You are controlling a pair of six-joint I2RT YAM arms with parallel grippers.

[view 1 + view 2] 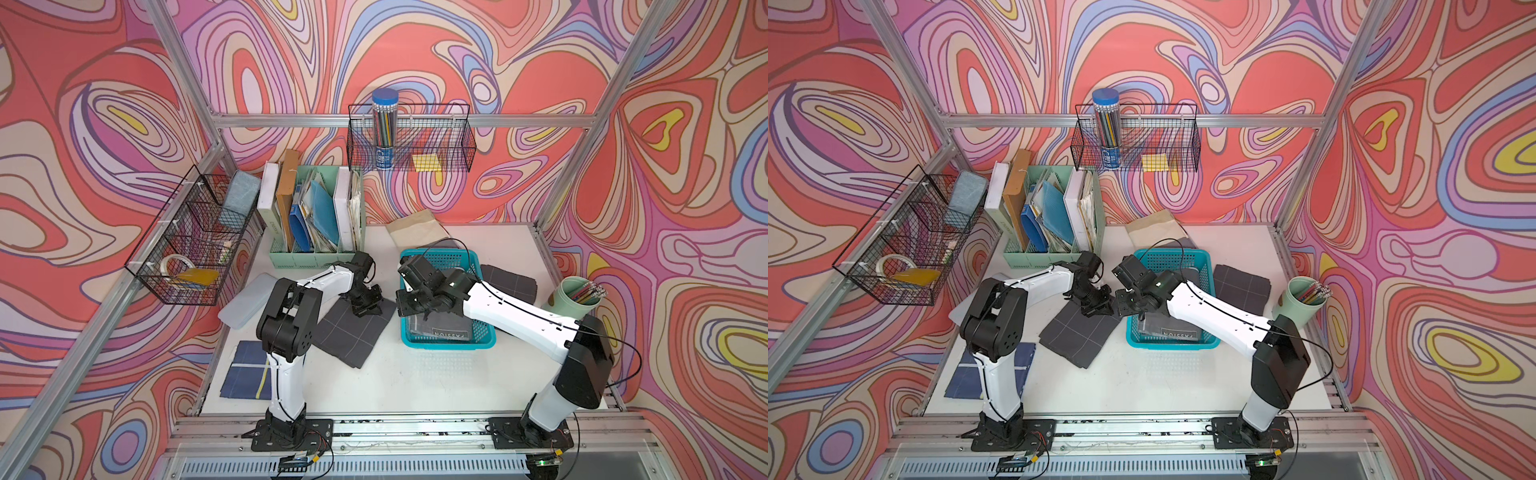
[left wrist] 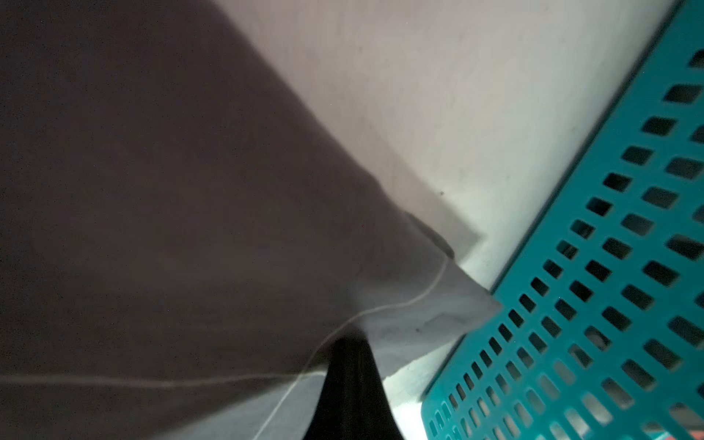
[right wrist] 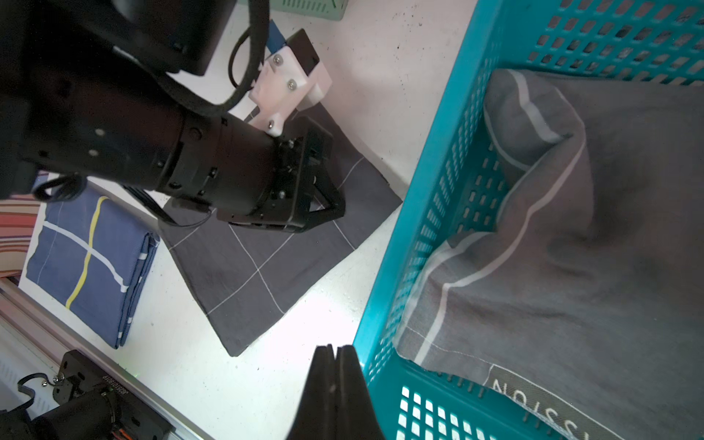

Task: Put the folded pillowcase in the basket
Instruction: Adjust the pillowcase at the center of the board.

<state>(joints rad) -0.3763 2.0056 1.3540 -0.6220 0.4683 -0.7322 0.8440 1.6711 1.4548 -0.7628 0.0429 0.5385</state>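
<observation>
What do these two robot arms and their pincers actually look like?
Both the left arm and right arm have smooth white shells, chunky black joints, and a black cable running outside. Each stands on a black base plate. The left gripper and right gripper end in slim black tapering fingers.

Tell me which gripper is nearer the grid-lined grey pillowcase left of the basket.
Left. The left gripper is down on that pillowcase; the right gripper hangs off its edge, at the rim of the basket.

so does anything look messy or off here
The grey pillowcase in the turquoise basket is bunched and rumpled against one wall, not lying flat. The dark checked cloth on the table lies askew.
</observation>
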